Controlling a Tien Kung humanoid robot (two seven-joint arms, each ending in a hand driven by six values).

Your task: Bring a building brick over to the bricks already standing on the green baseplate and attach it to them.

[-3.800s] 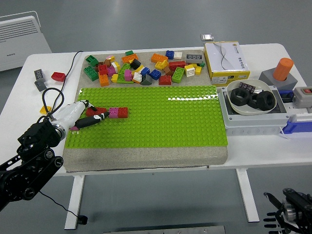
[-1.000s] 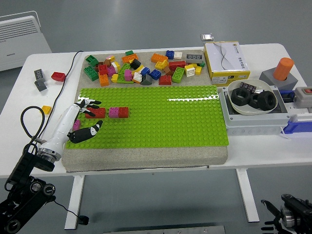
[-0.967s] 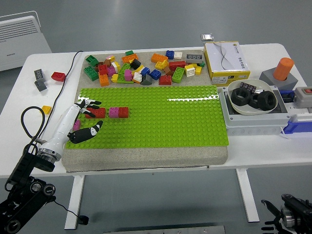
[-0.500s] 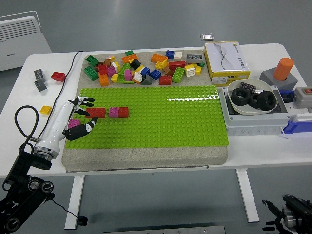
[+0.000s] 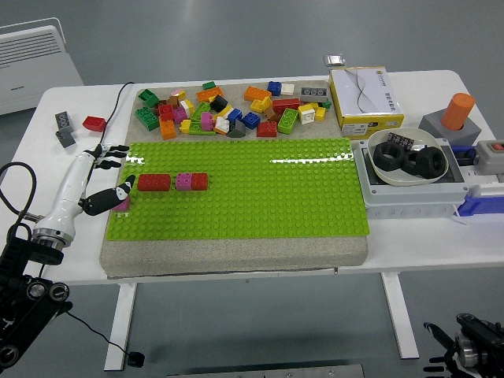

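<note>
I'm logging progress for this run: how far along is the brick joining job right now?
Done: a red brick sits on the green baseplate, in line with the pink brick and second red brick, a small gap apart. In hand: nothing; the left robot hand hangs open at the baseplate's left edge. Left: closing that gap, and the loose brick pile behind.

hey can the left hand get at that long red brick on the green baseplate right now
Probably yes. The left hand hovers open at the green baseplate's left edge, just left of the long red brick. Nothing lies between them, and the brick's left end is free; its right end is a small gap from the pink brick.
</note>
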